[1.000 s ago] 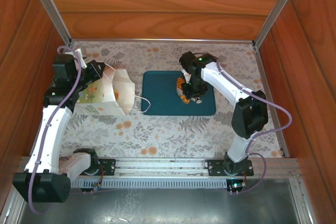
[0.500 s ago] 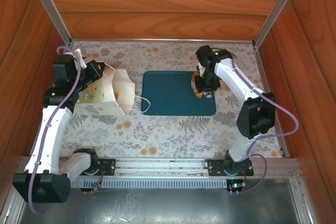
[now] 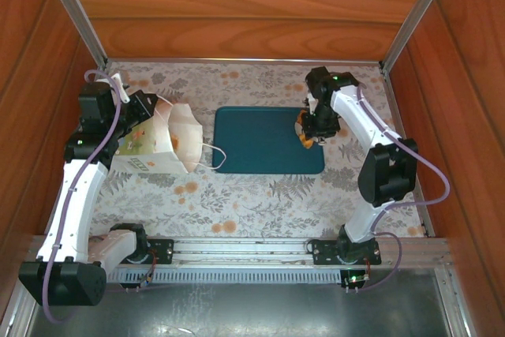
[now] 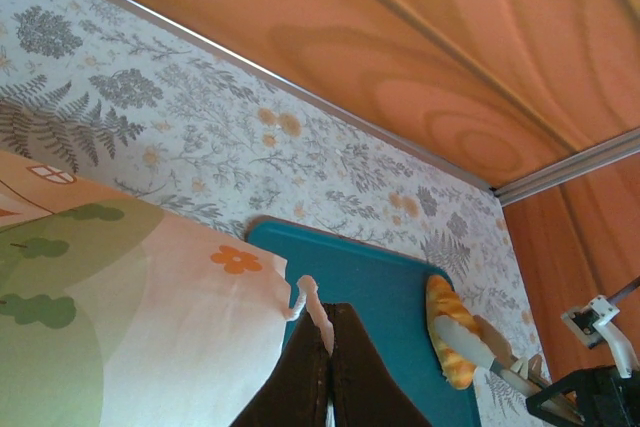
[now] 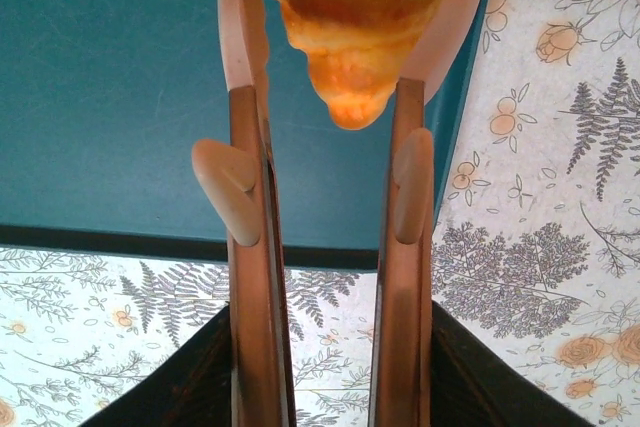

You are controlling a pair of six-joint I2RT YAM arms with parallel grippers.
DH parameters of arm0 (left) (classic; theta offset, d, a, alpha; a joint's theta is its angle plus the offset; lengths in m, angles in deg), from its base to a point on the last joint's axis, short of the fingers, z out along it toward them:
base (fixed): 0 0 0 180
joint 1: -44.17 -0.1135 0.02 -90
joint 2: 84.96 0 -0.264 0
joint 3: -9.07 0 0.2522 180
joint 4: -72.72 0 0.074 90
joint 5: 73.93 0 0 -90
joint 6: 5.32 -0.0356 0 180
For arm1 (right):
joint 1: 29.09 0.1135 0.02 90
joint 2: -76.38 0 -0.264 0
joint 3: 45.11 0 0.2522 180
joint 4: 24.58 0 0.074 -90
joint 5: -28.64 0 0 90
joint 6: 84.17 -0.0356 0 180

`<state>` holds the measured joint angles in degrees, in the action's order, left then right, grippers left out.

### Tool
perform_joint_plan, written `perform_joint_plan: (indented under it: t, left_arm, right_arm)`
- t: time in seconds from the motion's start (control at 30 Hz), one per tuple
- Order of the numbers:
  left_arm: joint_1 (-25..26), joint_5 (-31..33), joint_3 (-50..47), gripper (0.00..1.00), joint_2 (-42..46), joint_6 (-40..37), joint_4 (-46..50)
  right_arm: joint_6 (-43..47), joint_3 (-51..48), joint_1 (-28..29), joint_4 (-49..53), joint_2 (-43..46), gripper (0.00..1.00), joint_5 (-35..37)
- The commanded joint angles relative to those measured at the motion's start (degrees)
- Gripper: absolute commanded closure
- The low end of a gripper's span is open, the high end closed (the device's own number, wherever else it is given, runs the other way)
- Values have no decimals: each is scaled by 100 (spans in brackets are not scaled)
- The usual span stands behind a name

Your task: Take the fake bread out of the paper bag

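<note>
Your right gripper (image 3: 309, 130) has swung outward across the blue mat (image 3: 252, 144) since a second ago, from the mat's middle-right to its outer edge, while the left arm and the paper bag (image 3: 170, 149) have stayed where they were. The right gripper's two fingers are clamped on a croissant (image 5: 345, 37), which sits between them near the tips with its pointed end facing back toward the wrist. Beneath them, the mat's edge runs under the outer finger, with floral tablecloth (image 3: 260, 195) just beyond. Your left gripper (image 4: 328, 347) is pinched fully together on the cord handle of the bag, and a bit of the white cord shows at its tips. The bag lies tipped over, its mouth facing the mat. You appear to be in the set-down step for this piece: it is out of the bag and carried well away from it, but not yet released. From the left wrist view the croissant is over the mat's far side, though you cannot tell whether it touches. The next move calls for lowering until it rests on the mat, then spreading the fingers and backing off straight so it does not roll off the edge. Keep the left pinch steady so the mouth stays open for the next reach. Something orange shows inside the mouth, too small to identify.
</note>
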<state>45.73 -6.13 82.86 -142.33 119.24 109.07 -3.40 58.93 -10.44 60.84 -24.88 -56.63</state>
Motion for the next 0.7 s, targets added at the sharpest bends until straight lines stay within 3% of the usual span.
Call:
perform_joint_plan:
  t: [0.0, 0.1, 0.47, 0.67]
  left_arm:
    - [-16, 84, -9, 100, 111, -6, -167]
    - [-16, 101, -22, 100, 124, -28, -166]
    - [-16, 128, -77, 100, 138, -64, -167]
    - [-17, 159, -110, 100, 190, -55, -165]
  right_arm:
    - [94, 158, -56, 189, -161, 53, 30]
    - [46, 163, -59, 164, -156, 49, 219]
    - [54, 162, -75, 49, -158, 54, 458]
    - [124, 132, -117, -145, -188, 53, 242]
